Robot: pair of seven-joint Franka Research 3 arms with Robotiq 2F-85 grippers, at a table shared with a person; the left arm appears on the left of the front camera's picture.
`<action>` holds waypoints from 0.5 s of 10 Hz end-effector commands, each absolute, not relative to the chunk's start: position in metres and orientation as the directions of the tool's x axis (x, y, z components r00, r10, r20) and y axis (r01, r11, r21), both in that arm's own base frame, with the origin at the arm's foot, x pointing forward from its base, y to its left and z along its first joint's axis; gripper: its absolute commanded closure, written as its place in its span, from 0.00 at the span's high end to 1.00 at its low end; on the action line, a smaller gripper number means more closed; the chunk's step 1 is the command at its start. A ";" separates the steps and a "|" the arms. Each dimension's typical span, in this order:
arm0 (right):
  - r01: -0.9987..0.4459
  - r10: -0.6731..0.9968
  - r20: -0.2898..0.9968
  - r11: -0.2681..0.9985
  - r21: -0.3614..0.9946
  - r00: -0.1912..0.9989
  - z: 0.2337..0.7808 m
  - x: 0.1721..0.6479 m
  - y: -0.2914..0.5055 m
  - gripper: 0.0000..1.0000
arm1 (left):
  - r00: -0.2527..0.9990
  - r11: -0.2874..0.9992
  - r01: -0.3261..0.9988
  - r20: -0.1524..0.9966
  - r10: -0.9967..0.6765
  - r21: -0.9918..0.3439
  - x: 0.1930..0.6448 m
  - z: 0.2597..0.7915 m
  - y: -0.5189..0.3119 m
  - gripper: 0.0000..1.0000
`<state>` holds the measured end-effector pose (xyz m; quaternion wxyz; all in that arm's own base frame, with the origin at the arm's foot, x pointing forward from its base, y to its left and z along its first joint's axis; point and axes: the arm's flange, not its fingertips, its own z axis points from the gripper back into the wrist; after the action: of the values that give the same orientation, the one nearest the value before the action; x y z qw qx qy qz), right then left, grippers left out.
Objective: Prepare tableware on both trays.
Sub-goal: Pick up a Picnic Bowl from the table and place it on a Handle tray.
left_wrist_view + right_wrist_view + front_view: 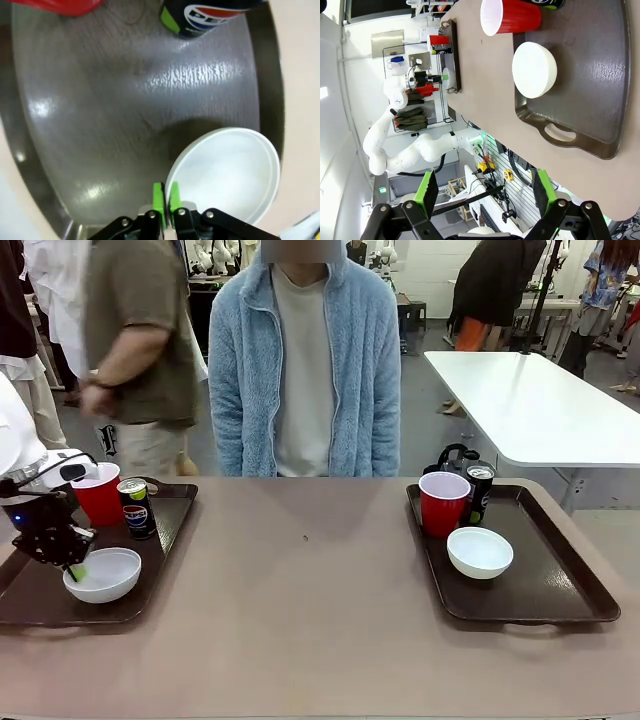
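Two trays, left [170, 530] and right [560, 580], each carry a cup, can and bowl, so both settings look complete. Left gripper [166, 196] straddles the left bowl [105, 575] rim at nine o'clock, pads narrowly parted, probably releasing; contact is unclear. Right gripper [482, 192] hangs wide open, empty.

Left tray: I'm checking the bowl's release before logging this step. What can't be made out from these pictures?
- Front view: the left gripper covers the left rim of the bowl, so contact is unclear.
- Left wrist view: the pads straddle the bowl's rim; pinching or just freed, unclear.
- Left wrist view: the cup and can are cut off by the top edge.
- Right wrist view: the left tray is too small for detail.
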<state>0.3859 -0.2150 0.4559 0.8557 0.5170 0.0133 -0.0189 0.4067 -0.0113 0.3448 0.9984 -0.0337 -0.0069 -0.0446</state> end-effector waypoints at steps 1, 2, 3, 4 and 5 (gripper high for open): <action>0.056 -0.027 -0.048 0.466 0.883 0.998 0.457 0.385 -0.214 1.00 | 0.997 0.996 0.077 0.032 -0.076 -0.036 0.415 0.352 -0.012 0.63; 0.056 -0.027 -0.048 0.466 0.883 0.998 0.457 0.385 -0.214 1.00 | 0.996 0.996 0.080 0.032 -0.078 -0.037 0.413 0.356 -0.012 1.00; 0.056 -0.027 -0.048 0.466 0.883 0.998 0.457 0.385 -0.214 1.00 | 0.995 0.994 0.097 0.029 -0.096 -0.042 0.412 0.361 -0.013 1.00; 0.056 -0.027 -0.048 0.466 0.883 0.998 0.457 0.385 -0.214 1.00 | 0.992 0.992 0.120 0.028 -0.119 -0.047 0.409 0.368 -0.018 1.00; 0.056 -0.027 -0.048 0.466 0.883 0.998 0.457 0.385 -0.214 1.00 | 0.990 0.989 0.139 0.025 -0.138 -0.045 0.407 0.379 -0.022 0.85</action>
<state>0.3860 -0.2150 0.4559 0.8557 0.5170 0.0133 -0.0189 0.4125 -0.0178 0.3659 0.9978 -0.0314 -0.0161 -0.0558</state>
